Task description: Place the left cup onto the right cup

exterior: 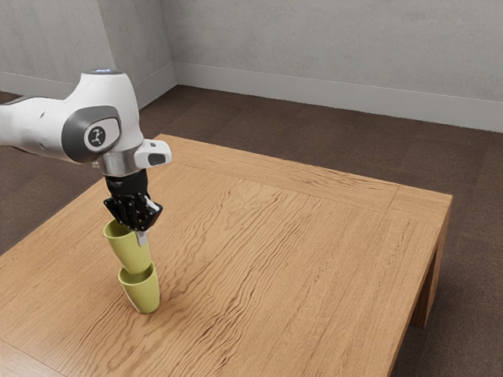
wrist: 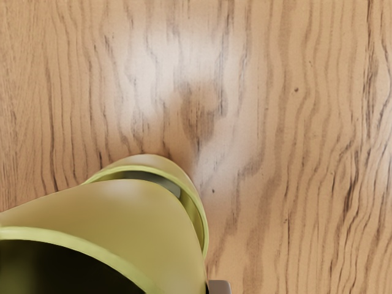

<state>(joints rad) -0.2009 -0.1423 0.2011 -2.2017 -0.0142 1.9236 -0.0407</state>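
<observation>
— Cups first. We see the upper cup (exterior: 130, 250) caught at its rim by our gripper (exterior: 140, 229). The fingers stand narrow, with the green wall pinched between them on the side toward the exterior view's right.

— We read it the same way. The cup hangs directly under the hand, mouth up and leaning a little. Its base sits down inside the mouth of the lower cup (exterior: 141, 292).

— From the wrist, the upper cup (wrist: 116, 226) looms just below the hand. We catch the lower cup (wrist: 197, 211) as a crescent of green rim showing past its side.

— So the two touch, one nested in the other, and the lower one stands upright on the table (exterior: 299, 236).

— Beyond the cups the wrist shows us pale wood, the grain running in long wavy lines across the table (wrist: 294, 122).

— In the exterior view the stack stands toward the table's left side. Farther off we see brown carpet (exterior: 330, 133), then a grey wall (exterior: 314, 39) with a pale skirting board.

— Any writing?

— We find one small white mark on the grey disc of the arm (exterior: 96, 135), too small for us to read.
</observation>
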